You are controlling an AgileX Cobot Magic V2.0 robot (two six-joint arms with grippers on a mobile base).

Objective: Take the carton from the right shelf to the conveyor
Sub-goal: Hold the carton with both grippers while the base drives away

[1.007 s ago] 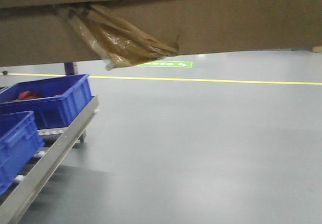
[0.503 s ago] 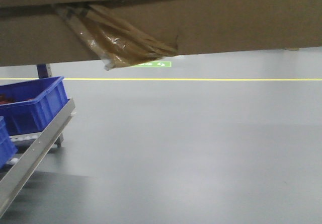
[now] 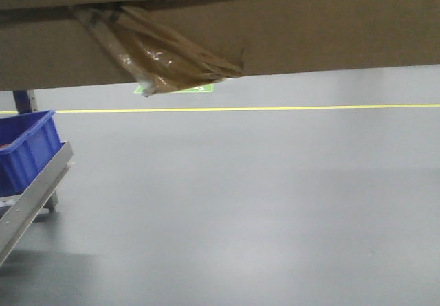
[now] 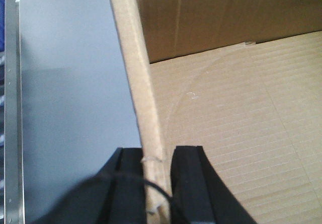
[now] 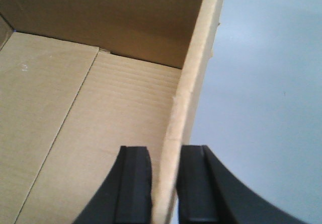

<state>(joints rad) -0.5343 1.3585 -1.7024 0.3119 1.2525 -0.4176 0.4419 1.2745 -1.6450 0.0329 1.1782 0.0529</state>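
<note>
Left claw: closed narrow on the carton, one black finger on the outer face of the side wall and the other inside the box, the raw cardboard edge pinched between them. Right claw: likewise closed narrow on the opposite side wall, one finger inside and one outside. Both grips sit at the top rim of the walls, and a thin dark cable crosses the left claw's outer finger. The carton is open at the top. Its corrugated bottom panel lies inward of each claw and appears bare (only part of the interior falls within either wrist view). Outward of each claw there is only smooth grey floor below the carton wall. In the front view the carton's lower front edge spans the top of the frame, with floor visible beneath it, and the tape wad hangs loose from the lower seam on the left claw's side. The shelf lies outward of the left claw and apart from the carton. Its shiny rail slants across the lower left corner of the front view and runs along the far left edge of the left wrist view, with open floor between rail and carton. A blue bin sits on that shelf behind the rail. A yellow line crosses the floor beyond the carton, and a green marking shows partly behind the tape wad.
</note>
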